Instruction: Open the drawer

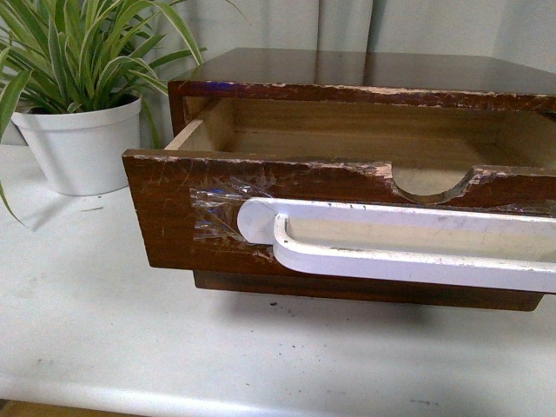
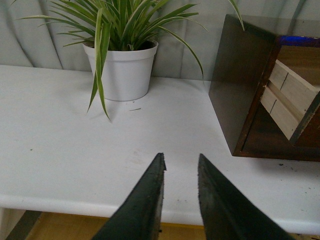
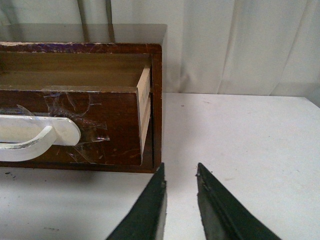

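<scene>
The drawer [image 1: 347,217] stands pulled out of its dark wooden cabinet [image 1: 365,74], its front panel facing the robot and hanging out over the white bench [image 1: 174,347]. Its long axis runs side to side across the front view, and the direction of pull is toward the camera. The pale wood interior is exposed behind the scratched brown front, and a half-round notch [image 1: 430,184] cuts into the top edge. A long white handle [image 1: 391,239] lies along the front, parallel to that long axis, its end held down with clear tape [image 1: 217,213].

To the left of the cabinet sits a white pot [image 1: 78,148] holding a striped green plant [image 1: 87,52] — near the drawer's corner but not touching it.

The left gripper [image 2: 180,165] hovers over the bare bench near its front edge, its jaws a small gap apart with nothing between them; the cabinet side and the pale drawer wall [image 2: 287,97] lie off to one side, well apart from it. The right gripper [image 3: 180,172] is likewise slightly parted and empty — just in front of the cabinet's corner, near the taped end of the handle [image 3: 35,135] but not in contact with it.
</scene>
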`<state>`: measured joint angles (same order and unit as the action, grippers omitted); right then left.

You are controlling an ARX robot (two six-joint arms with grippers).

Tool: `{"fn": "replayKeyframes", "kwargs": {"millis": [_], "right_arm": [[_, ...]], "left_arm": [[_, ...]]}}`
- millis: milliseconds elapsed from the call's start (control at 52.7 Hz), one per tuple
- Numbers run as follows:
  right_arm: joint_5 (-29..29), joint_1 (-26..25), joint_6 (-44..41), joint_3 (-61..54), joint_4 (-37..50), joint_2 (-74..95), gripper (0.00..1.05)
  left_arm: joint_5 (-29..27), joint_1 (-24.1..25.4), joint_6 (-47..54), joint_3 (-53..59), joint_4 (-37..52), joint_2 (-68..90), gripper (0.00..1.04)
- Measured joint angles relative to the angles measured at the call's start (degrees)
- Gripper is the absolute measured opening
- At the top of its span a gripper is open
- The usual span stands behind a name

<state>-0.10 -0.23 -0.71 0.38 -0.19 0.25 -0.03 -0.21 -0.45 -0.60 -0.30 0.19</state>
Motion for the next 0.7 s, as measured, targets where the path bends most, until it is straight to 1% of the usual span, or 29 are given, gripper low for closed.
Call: {"fn": "replayKeyframes", "kwargs": {"millis": [76,95,114,152,171,190,266,341,360,379,417,455,493,702], "right_arm": [[0.0,0.0,0.0,0.0,0.0,0.0,0.35],[0.0,0.0,0.0,0.0,0.0,0.0,0.39],[0.0,0.0,0.0,0.0,0.0,0.0,0.40],[0.0,0.0,0.0,0.0,0.0,0.0,0.49],[0.0,0.0,0.0,0.0,0.0,0.0,0.53],[0.0,0.0,0.0,0.0,0.0,0.0,0.55],[0.0,0.0,0.0,0.0,0.0,0.0,0.69],[0.0,0.0,0.0,0.0,0.0,0.0,0.81],[0.0,0.0,0.0,0.0,0.0,0.0,0.83],[0.0,0.0,0.0,0.0,0.0,0.0,0.88],[0.0,0.0,0.0,0.0,0.0,0.0,0.94],[0.0,0.0,0.1,0.0,0.0,0.0,0.98],[0.0,0.0,0.1,0.0,0.0,0.0,0.95],[0.0,0.0,0.1,0.0,0.0,0.0,0.96]], "left_arm": [[0.0,0.0,0.0,0.0,0.0,0.0,0.39],[0.0,0.0,0.0,0.0,0.0,0.0,0.39],[0.0,0.0,0.0,0.0,0.0,0.0,0.43],[0.0,0.0,0.0,0.0,0.0,0.0,0.52],[0.0,0.0,0.0,0.0,0.0,0.0,0.54],[0.0,0.0,0.0,0.0,0.0,0.0,0.57],[0.0,0.0,0.0,0.0,0.0,0.0,0.72],[0.0,0.0,0.0,0.0,0.0,0.0,0.83],[0.0,0.0,0.0,0.0,0.0,0.0,0.87],[0.0,0.0,0.0,0.0,0.0,0.0,0.90],[0.0,0.0,0.0,0.0,0.0,0.0,0.97],[0.0,0.0,0.1,0.0,0.0,0.0,1.00],[0.0,0.0,0.1,0.0,0.0,0.0,0.98],[0.0,0.0,0.1,0.0,0.0,0.0,0.98]]}}
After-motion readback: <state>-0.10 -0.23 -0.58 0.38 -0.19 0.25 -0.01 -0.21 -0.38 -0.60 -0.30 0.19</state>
